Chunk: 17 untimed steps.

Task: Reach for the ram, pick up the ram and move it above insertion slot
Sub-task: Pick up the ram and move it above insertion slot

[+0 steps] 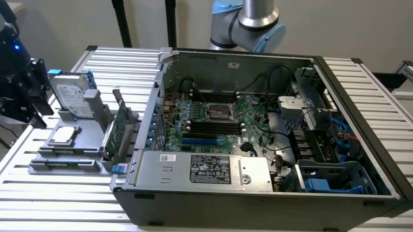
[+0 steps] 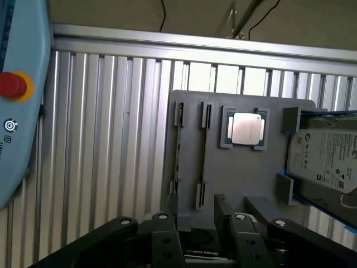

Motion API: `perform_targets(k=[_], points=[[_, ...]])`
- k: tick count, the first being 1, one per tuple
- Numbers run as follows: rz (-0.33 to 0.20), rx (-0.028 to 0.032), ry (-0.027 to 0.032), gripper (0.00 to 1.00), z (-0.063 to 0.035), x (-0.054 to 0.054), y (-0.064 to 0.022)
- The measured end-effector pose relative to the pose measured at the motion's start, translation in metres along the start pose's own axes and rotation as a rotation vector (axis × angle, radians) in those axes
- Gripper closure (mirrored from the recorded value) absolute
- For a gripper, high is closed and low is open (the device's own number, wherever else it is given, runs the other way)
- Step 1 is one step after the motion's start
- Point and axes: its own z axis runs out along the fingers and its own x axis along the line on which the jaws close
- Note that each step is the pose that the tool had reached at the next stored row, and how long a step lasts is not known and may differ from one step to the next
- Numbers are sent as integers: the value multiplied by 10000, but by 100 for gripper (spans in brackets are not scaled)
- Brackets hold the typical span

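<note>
In the wrist view the ram [image 2: 177,162] shows edge-on as a thin dark strip standing in a slot of the grey holder tray [image 2: 240,173]. My gripper [image 2: 196,226] hovers above the tray's near edge, open, with nothing between its black fingers [image 2: 226,215]. In the exterior view the gripper [image 1: 32,104] is at the far left, above the tray [image 1: 61,150] and well away from the computer case. The insertion slot [image 1: 213,126] is one of several parallel black sockets on the motherboard, beside the square silver processor socket [image 1: 223,111].
The tray also carries a processor chip [image 2: 245,128], a hard drive [image 2: 326,156] and an upright green expansion card [image 1: 116,130]. A short blue slot [image 1: 200,142] lies near the black sockets. The open case [image 1: 258,186] has tall walls, cables and a drive cage [image 1: 335,176].
</note>
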Motion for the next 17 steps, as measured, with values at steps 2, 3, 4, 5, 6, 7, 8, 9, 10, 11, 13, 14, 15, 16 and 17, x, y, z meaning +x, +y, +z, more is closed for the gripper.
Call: perform_targets(k=[2,3,4,5,6,7,8,9,10,11,13,14,15,16,17], points=[[0,2,0,58,36,0,16],[4,1,1,58,55,0,25],[9,3,0,58,74,-1,34],[16,4,0,58,93,-1,41],[29,3,0,58,110,-1,46],[48,3,0,58,128,0,51],[70,4,0,58,146,0,53],[97,5,-1,58,164,0,55],[125,4,-1,58,182,0,56],[152,5,-1,58,200,0,56],[188,6,-2,58,237,1,55],[199,7,-2,58,256,1,55],[208,7,-3,58,274,2,55],[218,7,-2,58,292,4,55],[227,7,-3,58,310,6,55]])
